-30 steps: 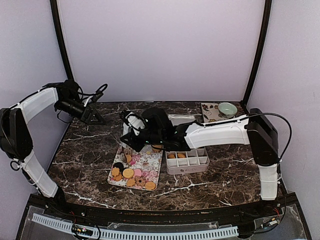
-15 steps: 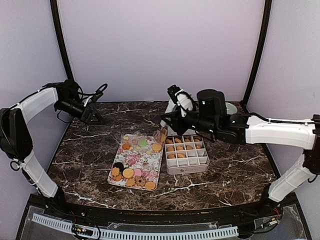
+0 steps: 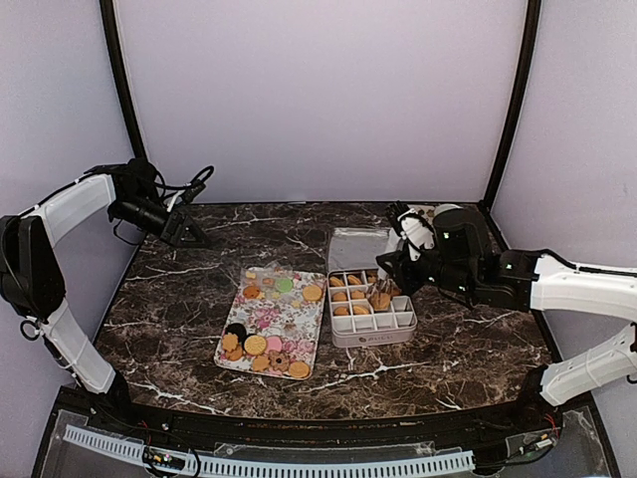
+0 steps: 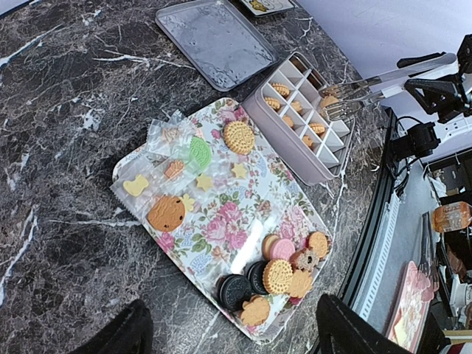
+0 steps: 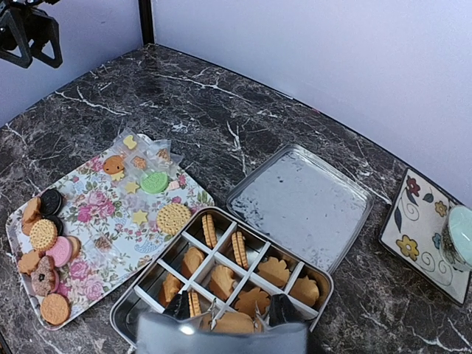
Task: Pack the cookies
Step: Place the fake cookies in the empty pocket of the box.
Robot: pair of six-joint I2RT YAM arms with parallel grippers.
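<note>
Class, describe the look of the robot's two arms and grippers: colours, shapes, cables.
Both the left arm and right arm have smooth white shells on the links, bulky black joints, and thin black cables looping outside. The left gripper and right gripper are mostly black.
</note>
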